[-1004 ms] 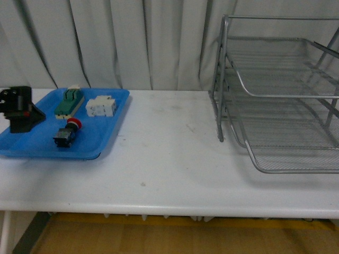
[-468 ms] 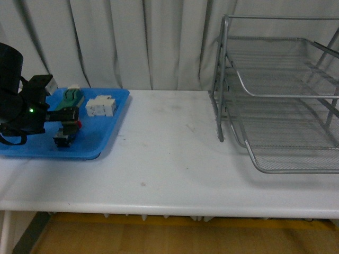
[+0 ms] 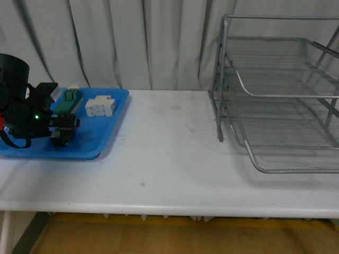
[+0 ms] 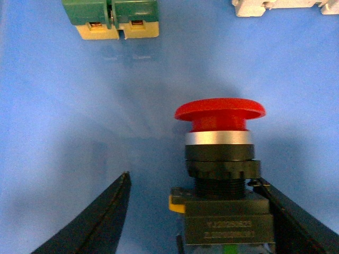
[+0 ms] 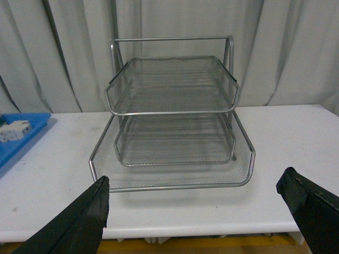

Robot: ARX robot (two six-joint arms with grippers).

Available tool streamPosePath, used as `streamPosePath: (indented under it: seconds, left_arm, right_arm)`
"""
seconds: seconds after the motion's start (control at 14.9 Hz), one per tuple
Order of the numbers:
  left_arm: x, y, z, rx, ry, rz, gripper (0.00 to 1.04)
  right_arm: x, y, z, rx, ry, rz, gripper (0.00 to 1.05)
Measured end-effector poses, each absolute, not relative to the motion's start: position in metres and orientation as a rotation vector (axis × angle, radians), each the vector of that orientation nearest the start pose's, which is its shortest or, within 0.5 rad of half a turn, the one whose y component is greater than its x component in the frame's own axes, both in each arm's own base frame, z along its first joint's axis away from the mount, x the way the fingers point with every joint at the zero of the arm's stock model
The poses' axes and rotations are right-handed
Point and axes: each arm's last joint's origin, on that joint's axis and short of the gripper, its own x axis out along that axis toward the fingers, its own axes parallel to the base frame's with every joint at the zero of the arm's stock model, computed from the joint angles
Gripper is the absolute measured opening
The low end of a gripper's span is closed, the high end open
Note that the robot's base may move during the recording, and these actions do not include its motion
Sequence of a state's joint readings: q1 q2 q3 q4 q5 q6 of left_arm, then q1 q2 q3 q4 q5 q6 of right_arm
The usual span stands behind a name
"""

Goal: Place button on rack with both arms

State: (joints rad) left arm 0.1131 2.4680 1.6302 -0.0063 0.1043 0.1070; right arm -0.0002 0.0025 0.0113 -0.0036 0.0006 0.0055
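A white table (image 3: 175, 174) spans the frame before pale curtains (image 3: 132, 42). The rack (image 3: 280, 106), at right, is cut off. On the blue tray (image 3: 100, 135), far left, the button (image 4: 220, 159) lies between the spread fingers of the left gripper (image 4: 192, 179), largely hidden in the front view. The right gripper (image 5: 192, 182) gapes wide.

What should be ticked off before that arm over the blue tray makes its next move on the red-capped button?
1. Button lies between the left gripper's fingers: ok.
2. Left gripper shut on the button: not ok; it is open, with a clear gap on one side.
3. Green-and-cream block and white part lie apart from the button: ok.
4. Right gripper open, ready to take a handover: ok.
5. Rack upright on the table, nothing seen in its trays: ok.
6. Button will not slip when squeezed: cannot tell.
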Motion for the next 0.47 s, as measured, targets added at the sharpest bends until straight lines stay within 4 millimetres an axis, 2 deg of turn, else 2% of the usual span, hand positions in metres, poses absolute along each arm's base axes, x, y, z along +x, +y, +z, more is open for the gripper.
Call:
streamPosePath:
  seconds: [0.13, 0.2, 0.33, 0.47]
  left_arm:
    - [0.485, 0.053, 0.054, -0.003, 0.811, -0.048, 0.48]
    - [0.469, 0.051, 0.063, -0.015, 0.795, -0.066, 0.39]
    - [0.438, 0.048, 0.107, 0.006, 0.706, -0.066, 0.36]
    - [0.397, 0.048, 0.166, 0.022, 0.561, -0.066, 0.36]
  right_arm:
    - [0.097, 0.0, 0.167, 0.006, -0.006, 0.0, 0.98]
    - [0.097, 0.0, 0.167, 0.005, -0.005, 0.0, 0.98]
    - [0.097, 0.0, 0.167, 0.005, -0.006, 0.0, 0.98]
    - [0.097, 0.0, 0.167, 0.005, -0.005, -0.001, 0.98]
